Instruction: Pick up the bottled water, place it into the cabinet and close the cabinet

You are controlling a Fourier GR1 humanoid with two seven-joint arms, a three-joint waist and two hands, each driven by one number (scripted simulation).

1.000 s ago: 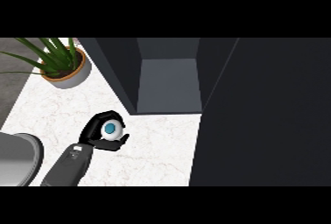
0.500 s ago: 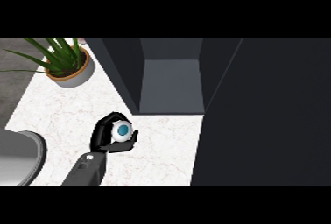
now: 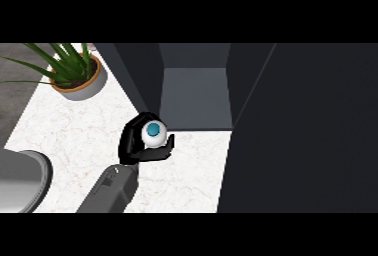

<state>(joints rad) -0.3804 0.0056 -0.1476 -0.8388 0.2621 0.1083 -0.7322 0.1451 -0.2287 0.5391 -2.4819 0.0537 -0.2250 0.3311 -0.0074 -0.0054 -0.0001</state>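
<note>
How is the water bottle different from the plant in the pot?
The bottled water is white with a blue cap; the potted plant has long green leaves in a tan pot. The bottle is held in the left hand, right by the open cabinet; the plant stands alone, farther back on the left. Both are over the white counter.

Table [image 3: 74, 130] ran from centre to left of view. Potted plant [image 3: 76, 77] stood on table at far left. Cabinet [image 3: 193, 97] sat far centre, its opening facing near side; cabinet door [image 3: 303, 130] stood open on right, reaching to near edge. Bottled water [image 3: 153, 134] was upright in left hand [image 3: 140, 147], over table just in front of cabinet opening. Round basin [image 3: 22, 182] at near left, well apart from plant.
</note>
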